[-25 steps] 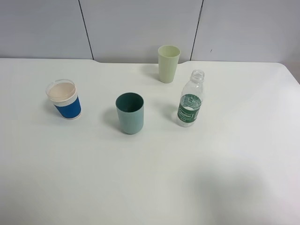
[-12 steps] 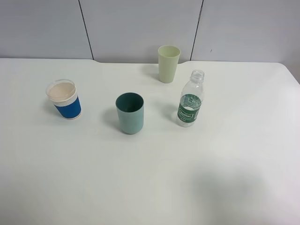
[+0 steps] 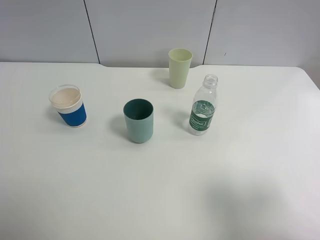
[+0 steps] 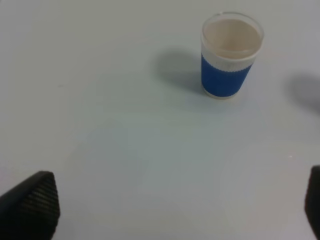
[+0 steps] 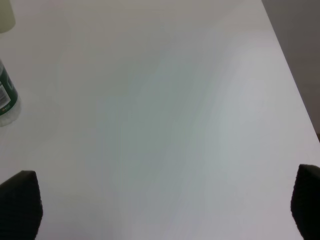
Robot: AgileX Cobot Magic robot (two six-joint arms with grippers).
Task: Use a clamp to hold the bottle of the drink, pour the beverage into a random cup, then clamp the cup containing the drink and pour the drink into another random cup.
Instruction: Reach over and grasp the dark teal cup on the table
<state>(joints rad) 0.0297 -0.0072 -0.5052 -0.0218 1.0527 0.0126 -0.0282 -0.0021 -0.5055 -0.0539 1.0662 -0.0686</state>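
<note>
Exterior high view first, says Ana. What could go wrong from here?

Ben says: the bottle point(image 3: 202, 112) stands right of the middle of the frame. It is tall and thin, and its top looks open. If a finger bumps it before the grab, I think it could tip and spill. The pale yellow-green cup point(image 3: 179, 68) is near it, higher in the frame, so an arm could knock that over too.

Ana says: and the pour?

Ben says: the teal tumbler point(image 3: 138, 121) waits in the middle, to the left of the bottle. Tip too fast or off to one side and the drink lands on the table point(image 3: 160, 195). The blue-banded cup point(image 3: 69, 107) stands well apart at the left.

Ana says: is anything held?

Ben says: no. The left gripper point(image 4: 172, 205) and the right gripper point(image 5: 162, 202) both have their jaws wide apart, with nothing between them.

Ana says: and the place?

Ben says: a white, smooth table — things may slide on it, I guess. A grey wall point(image 3: 150, 30) with thin dark lines runs along the top of the frame.
</note>
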